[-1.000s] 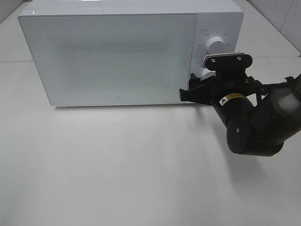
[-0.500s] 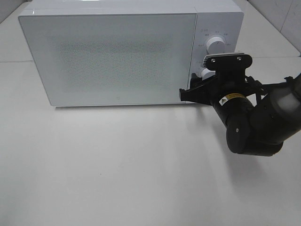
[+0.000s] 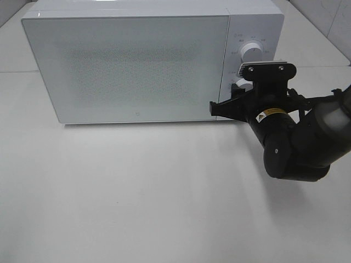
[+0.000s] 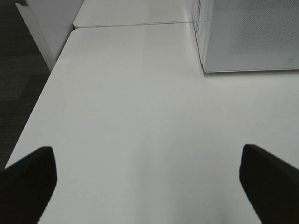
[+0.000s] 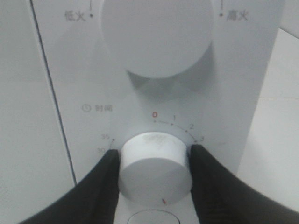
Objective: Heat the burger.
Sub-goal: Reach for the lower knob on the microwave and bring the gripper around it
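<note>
The burger is hidden; the white microwave stands with its door closed and nothing shows through the frosted front. My right gripper is at the control panel, below the upper power knob. In the right wrist view its two black fingers press against both sides of the white timer knob, so the right gripper is shut on that knob. My left gripper hangs open over bare table, its fingertips wide apart, with a corner of the microwave farther off.
The white table spreads in front of the microwave. The timer scale shows a red 0 above the knob. A round button sits just under the knob. The table's edge and dark floor lie beside the left arm.
The right gripper's fingers have closed in on the timer knob, and the wrist has edged slightly toward the panel, covering the lower knob from above. The left arm has not moved.
</note>
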Controlling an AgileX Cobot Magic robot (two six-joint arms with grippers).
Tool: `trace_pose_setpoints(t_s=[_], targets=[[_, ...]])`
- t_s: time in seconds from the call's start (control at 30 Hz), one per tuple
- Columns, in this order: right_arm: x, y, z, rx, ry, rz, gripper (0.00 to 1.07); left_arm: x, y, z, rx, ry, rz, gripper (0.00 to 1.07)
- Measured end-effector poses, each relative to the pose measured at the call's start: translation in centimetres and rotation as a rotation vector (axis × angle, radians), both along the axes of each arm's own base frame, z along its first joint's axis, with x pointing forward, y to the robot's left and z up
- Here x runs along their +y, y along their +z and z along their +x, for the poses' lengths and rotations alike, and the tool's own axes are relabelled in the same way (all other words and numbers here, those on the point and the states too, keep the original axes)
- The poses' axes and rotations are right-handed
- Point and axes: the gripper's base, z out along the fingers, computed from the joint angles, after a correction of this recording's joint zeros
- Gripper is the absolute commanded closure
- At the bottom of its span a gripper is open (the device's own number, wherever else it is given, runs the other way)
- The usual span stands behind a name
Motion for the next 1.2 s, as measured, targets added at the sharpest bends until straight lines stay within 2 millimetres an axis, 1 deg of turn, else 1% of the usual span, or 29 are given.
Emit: trace_pose_setpoints(t_s=[0.2,0.27,0.3,0.37,0.4,0.43,0.47,0.5,0.53,0.57,0.63,0.67,0.7,0.73,0.77,0.8,0.83,0.87,0.9,1.0,1.07,1.2], targets=[[0.0,0.0,0.0,0.001,-0.004,0.021,0.89,0.0,0.0,0.0,0.0,0.0,0.0,0.06],[0.02,0.0,0.0,0.003,-0.017,0.091,0.89,0.0,0.0,0.0,0.0,0.0,0.0,0.06],[0.02,0.0,0.0,0.003,-0.017,0.091,0.89,0.0,0.0,0.0,0.0,0.0,0.0,0.06],[0.06,0.01,0.0,0.012,-0.059,0.3,0.88,0.0,0.0,0.0,0.0,0.0,0.0,0.06],[0.06,0.01,0.0,0.012,-0.059,0.3,0.88,0.0,0.0,0.0,0.0,0.0,0.0,0.06],[0.06,0.01,0.0,0.016,-0.075,0.374,0.88,0.0,0.0,0.0,0.0,0.0,0.0,0.06],[0.06,0.01,0.0,0.023,-0.11,0.54,0.88,0.0,0.0,0.0,0.0,0.0,0.0,0.06],[0.06,0.01,0.0,0.023,-0.11,0.54,0.88,0.0,0.0,0.0,0.0,0.0,0.0,0.06],[0.06,0.01,0.0,0.026,-0.126,0.613,0.88,0.0,0.0,0.0,0.0,0.0,0.0,0.06],[0.06,0.01,0.0,0.026,-0.126,0.613,0.88,0.0,0.0,0.0,0.0,0.0,0.0,0.06],[0.06,0.0,-0.04,0.044,-0.204,0.984,0.88,0.0,0.0,0.0,0.0,0.0,0.0,0.06],[0.06,0.0,-0.04,0.044,-0.204,0.984,0.88,0.0,0.0,0.0,0.0,0.0,0.0,0.06],[0.07,0.0,-0.06,0.048,-0.222,1.082,0.88,0.0,0.0,0.0,0.0,0.0,0.0,0.06],[0.07,-0.01,-0.1,0.057,-0.259,1.265,0.87,0.0,0.0,0.0,0.0,0.0,0.0,0.06],[0.07,-0.01,-0.1,0.057,-0.259,1.265,0.87,0.0,0.0,0.0,0.0,0.0,0.0,0.06],[0.07,0.01,-0.1,0.062,-0.289,1.406,0.86,0.0,0.0,0.0,0.0,0.0,0.0,0.06],[0.07,0.01,-0.1,0.062,-0.289,1.406,0.86,0.0,0.0,0.0,0.0,0.0,0.0,0.06],[0.06,0.02,-0.09,0.064,-0.299,1.458,0.86,0.0,0.0,0.0,0.0,0.0,0.0,0.06],[0.06,0.04,-0.09,0.067,-0.32,1.56,0.86,0.0,0.0,0.0,0.0,0.0,0.0,0.06],[0.06,0.04,-0.09,0.069,-0.328,1.599,0.85,0.0,0.0,0.0,0.0,0.0,0.0,0.06],[0.05,0.05,-0.09,0.071,-0.343,1.664,0.84,0.0,0.0,0.0,0.0,0.0,0.0,0.06],[0.05,0.05,-0.09,0.071,-0.346,1.678,0.82,0.0,0.0,0.0,0.0,0.0,0.0,0.06]])
